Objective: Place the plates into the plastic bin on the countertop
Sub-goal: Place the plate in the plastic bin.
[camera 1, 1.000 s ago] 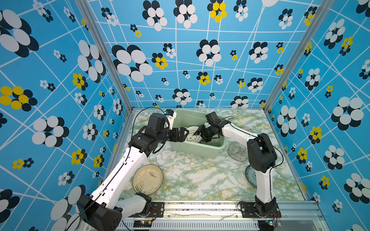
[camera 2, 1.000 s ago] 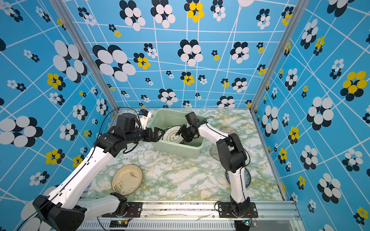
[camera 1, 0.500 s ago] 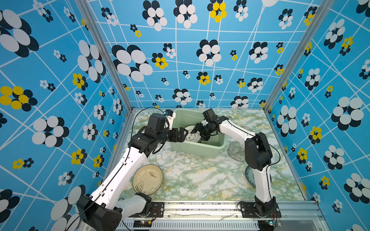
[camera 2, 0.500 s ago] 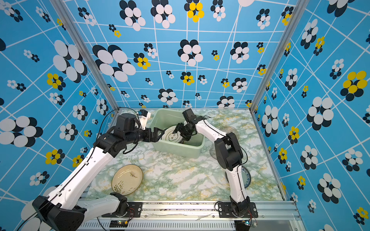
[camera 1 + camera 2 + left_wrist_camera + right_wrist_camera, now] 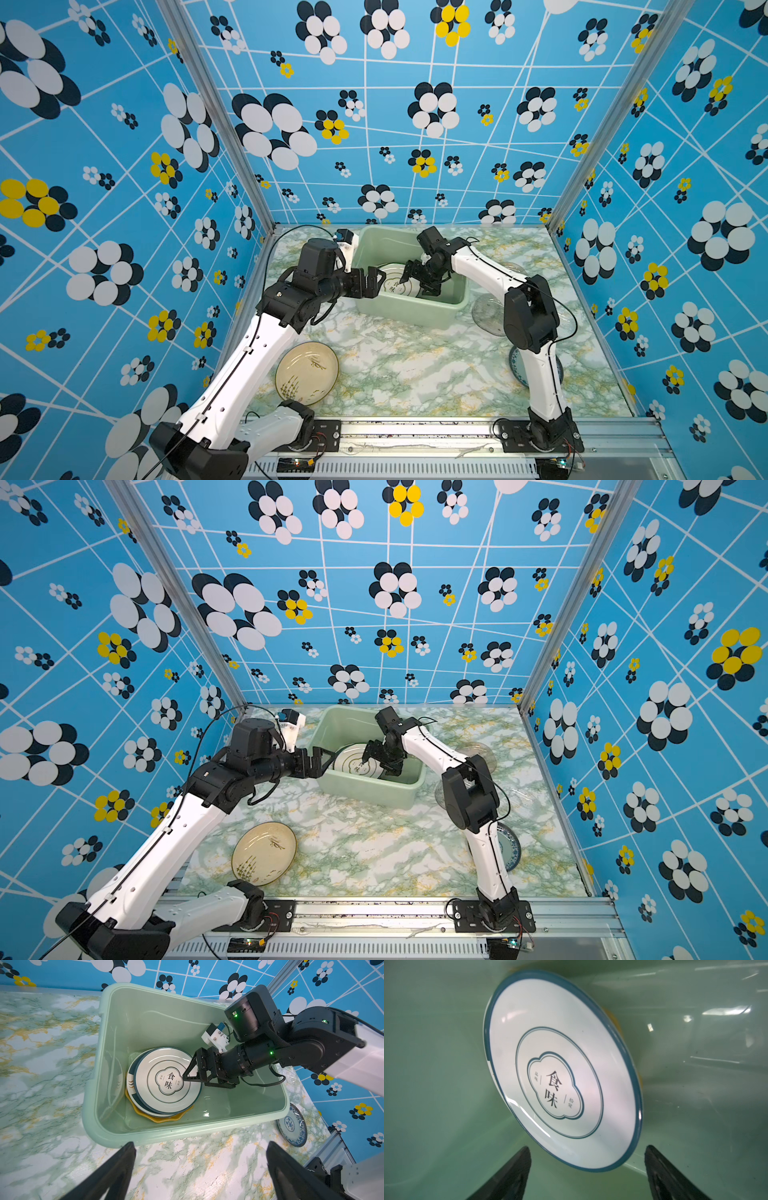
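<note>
The pale green plastic bin [image 5: 411, 318] [image 5: 365, 791] stands at the back of the countertop [image 5: 415, 365]. Inside it lies a stack of plates: a white plate with a dark rim [image 5: 164, 1080] [image 5: 560, 1064] on top, a yellow scalloped one [image 5: 164, 1119] at the bottom. My right gripper [image 5: 419, 282] [image 5: 195, 1081] [image 5: 587, 1148] reaches into the bin, open just above the top plate's edge and holding nothing. My left gripper [image 5: 374, 280] [image 5: 200, 1144] hangs open and empty outside the bin's left wall.
A cream plate with plant drawings [image 5: 306, 372] [image 5: 264, 853] lies at the front left. A blue-white plate [image 5: 509, 848] [image 5: 293, 1126] lies front right, partly behind the right arm. Clear glass plates [image 5: 486, 311] sit right of the bin. Patterned walls enclose three sides.
My right gripper has opened wider inside the bin, and the white dark-rimmed plate now rests free on the stack. The left arm has drawn back slightly to the left.
</note>
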Robot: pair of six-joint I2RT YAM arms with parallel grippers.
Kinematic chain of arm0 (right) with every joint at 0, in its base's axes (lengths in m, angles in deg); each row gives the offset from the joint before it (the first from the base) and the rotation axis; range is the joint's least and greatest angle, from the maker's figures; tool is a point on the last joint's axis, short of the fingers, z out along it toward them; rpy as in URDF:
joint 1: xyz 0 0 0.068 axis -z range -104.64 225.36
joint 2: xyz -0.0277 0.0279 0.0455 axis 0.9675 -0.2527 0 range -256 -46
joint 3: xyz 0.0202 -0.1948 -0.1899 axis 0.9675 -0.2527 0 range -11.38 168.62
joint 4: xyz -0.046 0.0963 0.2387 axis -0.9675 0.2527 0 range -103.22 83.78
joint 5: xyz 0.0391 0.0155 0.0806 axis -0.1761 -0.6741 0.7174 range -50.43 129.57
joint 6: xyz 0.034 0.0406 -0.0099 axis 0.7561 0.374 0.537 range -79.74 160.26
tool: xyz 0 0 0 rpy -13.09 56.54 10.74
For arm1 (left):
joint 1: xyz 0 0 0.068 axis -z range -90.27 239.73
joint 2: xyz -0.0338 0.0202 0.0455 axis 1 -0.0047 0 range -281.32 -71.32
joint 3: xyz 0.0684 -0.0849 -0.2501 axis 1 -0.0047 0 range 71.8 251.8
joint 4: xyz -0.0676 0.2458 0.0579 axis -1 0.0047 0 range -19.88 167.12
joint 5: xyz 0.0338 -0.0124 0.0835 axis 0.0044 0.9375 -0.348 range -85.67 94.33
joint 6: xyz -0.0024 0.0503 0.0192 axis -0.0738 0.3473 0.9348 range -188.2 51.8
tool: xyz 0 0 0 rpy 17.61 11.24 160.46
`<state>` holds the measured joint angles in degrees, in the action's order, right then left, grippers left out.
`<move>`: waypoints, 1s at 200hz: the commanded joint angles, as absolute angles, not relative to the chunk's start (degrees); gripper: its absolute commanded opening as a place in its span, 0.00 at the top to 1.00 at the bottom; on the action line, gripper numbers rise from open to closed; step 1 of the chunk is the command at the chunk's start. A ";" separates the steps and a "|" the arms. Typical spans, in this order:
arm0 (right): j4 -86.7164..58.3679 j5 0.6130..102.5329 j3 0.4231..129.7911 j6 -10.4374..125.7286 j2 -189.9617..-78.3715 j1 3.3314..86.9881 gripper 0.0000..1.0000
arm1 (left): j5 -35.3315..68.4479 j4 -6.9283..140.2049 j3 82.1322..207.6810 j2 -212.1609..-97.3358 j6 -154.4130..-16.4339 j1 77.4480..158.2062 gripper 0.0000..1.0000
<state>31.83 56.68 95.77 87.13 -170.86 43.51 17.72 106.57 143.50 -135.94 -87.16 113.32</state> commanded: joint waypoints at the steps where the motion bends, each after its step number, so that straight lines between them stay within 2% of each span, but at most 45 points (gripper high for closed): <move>1: 31.19 53.08 94.52 85.02 -164.91 43.29 0.06 | 16.68 108.76 144.14 -133.94 -86.64 112.85 0.01; 17: 29.90 52.67 93.47 84.29 -162.55 43.31 0.01 | 16.08 109.87 144.27 -132.83 -86.45 112.82 0.01; 48: 27.16 51.43 90.48 82.44 -155.45 43.01 0.01 | 13.64 113.31 144.92 -130.05 -87.92 112.64 0.01; 79: 21.62 49.86 84.35 80.73 -144.10 40.99 0.01 | 6.94 121.86 145.93 -126.52 -92.80 112.49 0.01; 122: 18.45 47.42 76.29 85.02 -133.04 30.88 0.05 | -2.01 134.09 145.67 -118.68 -101.48 111.70 0.01; 171: 4.45 42.39 65.83 101.82 -133.91 11.98 0.14 | -6.01 143.23 143.20 -112.76 -105.43 108.15 0.01; 182: 3.52 43.15 67.44 103.34 -137.22 9.82 0.16 | -5.15 144.94 143.08 -112.98 -105.53 106.87 0.01; 200: 11.14 42.67 74.44 105.54 -143.02 8.66 0.17 | -3.19 146.72 142.44 -113.41 -106.59 104.43 0.01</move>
<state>9.37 45.38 68.32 98.50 -137.59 9.58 -3.62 140.97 143.94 -112.51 -104.23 106.94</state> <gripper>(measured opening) 0.835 0.992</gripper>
